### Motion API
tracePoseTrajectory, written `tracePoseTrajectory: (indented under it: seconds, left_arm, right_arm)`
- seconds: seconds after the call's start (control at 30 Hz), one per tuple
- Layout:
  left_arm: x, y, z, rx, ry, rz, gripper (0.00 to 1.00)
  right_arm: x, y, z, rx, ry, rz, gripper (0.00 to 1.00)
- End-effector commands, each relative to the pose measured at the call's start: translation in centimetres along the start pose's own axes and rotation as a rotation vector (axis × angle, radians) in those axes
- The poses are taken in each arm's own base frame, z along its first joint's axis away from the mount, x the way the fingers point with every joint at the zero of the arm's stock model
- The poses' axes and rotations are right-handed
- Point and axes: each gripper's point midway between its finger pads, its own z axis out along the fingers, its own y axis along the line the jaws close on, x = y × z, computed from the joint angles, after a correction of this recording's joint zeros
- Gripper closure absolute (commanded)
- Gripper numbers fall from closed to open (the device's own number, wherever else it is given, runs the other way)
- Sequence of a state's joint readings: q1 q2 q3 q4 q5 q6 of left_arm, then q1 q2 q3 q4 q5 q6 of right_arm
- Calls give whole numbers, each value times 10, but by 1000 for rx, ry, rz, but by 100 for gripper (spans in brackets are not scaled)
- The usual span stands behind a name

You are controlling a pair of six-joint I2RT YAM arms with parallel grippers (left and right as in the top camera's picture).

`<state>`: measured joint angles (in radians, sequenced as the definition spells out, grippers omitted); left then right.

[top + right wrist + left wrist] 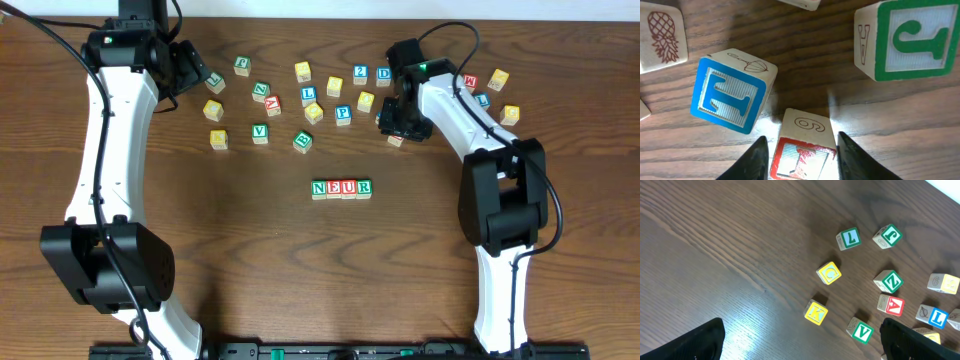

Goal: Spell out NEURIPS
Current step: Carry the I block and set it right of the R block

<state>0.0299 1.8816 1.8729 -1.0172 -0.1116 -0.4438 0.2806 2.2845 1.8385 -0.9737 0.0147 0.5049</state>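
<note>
NEUR row (341, 188) at centre of worktop (300, 270). Right gripper (801, 142) astride red cube (802, 155), likely the I, upper right of the row; clamped or not, cannot tell. Left gripper (805, 340) spread wide, empty, upper left. Light, rigid wood, smooth-faced: likely slips if pinched on corners, so take by two flat opposite sides, squarely.

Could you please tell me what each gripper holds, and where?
Left gripper: nothing. Right gripper flanks the red cube at its sides; grip cannot be told.

A blue-framed cube (732, 90), green-framed cube (910, 37) and red-framed cube (802, 150) on a dark wood-grain table (805, 55).
</note>
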Motion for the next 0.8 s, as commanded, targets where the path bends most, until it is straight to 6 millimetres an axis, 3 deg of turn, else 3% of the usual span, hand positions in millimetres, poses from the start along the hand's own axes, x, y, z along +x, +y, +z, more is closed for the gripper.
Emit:
tracePoseTrajectory:
  seconds: [0.0, 0.43, 0.67, 0.77]
  left_arm:
    - [2, 3, 5, -19, 8, 7, 2]
    - [2, 3, 5, -19, 8, 7, 2]
    - [2, 3, 5, -19, 8, 7, 2]
    - [2, 3, 5, -20, 7, 7, 2]
  right_arm:
    - [2, 3, 2, 2, 1, -71, 65]
    - [2, 3, 1, 0, 1, -207, 75]
    - [19, 5, -13, -29, 78, -248, 78]
    - [36, 3, -16, -35, 148, -265, 79]
